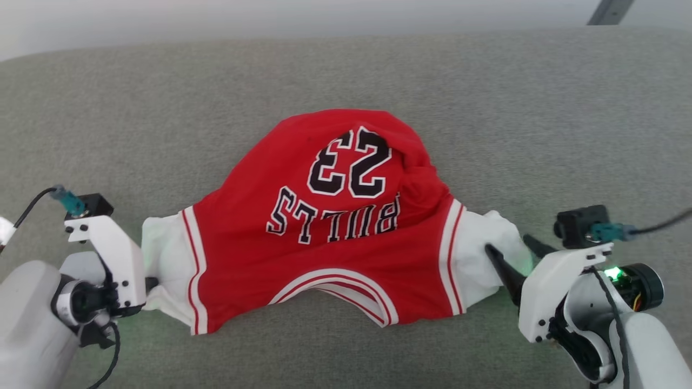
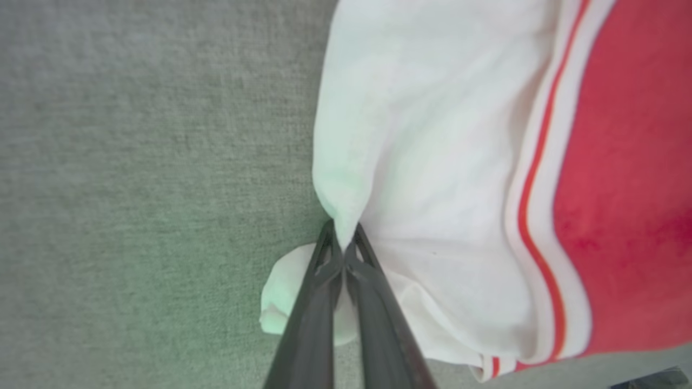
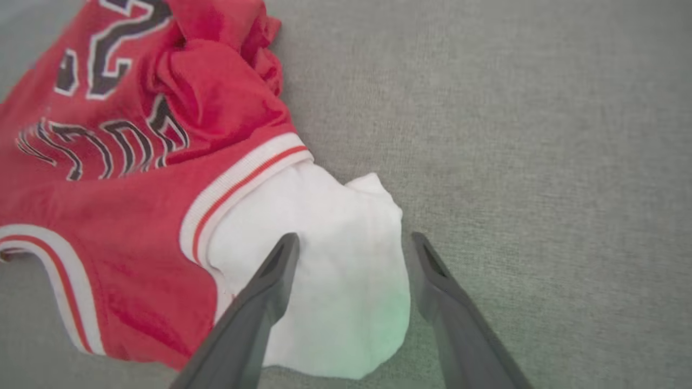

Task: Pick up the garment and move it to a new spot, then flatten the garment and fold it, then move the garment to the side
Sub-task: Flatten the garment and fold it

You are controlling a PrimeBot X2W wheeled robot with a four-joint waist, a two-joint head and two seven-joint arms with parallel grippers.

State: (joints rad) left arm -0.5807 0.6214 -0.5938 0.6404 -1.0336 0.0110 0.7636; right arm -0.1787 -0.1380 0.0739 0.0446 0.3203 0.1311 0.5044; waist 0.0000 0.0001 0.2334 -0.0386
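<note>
Across grey woven cushion [image 1: 135,108], garment [image 1: 324,243] lies rumpled, lettering up, collar nearest robot; left gripper [image 2: 342,237] clamped tight on white sleeve [image 2: 432,135] edge; right gripper [image 3: 354,240] splayed, straddling opposite sleeve [image 3: 346,302], unclosed. Likely paired sleeve grips for lifting. Cloth thin, limp, bunched at one shoulder; trim ribbed, striped.

Grey woven fabric worktop [image 1: 346,70] is seen across most of the head view. Pale blurred band [image 1: 216,21] is shown at 12 o'clock, slanted grey bar [image 1: 611,11] at 1 o'clock.
</note>
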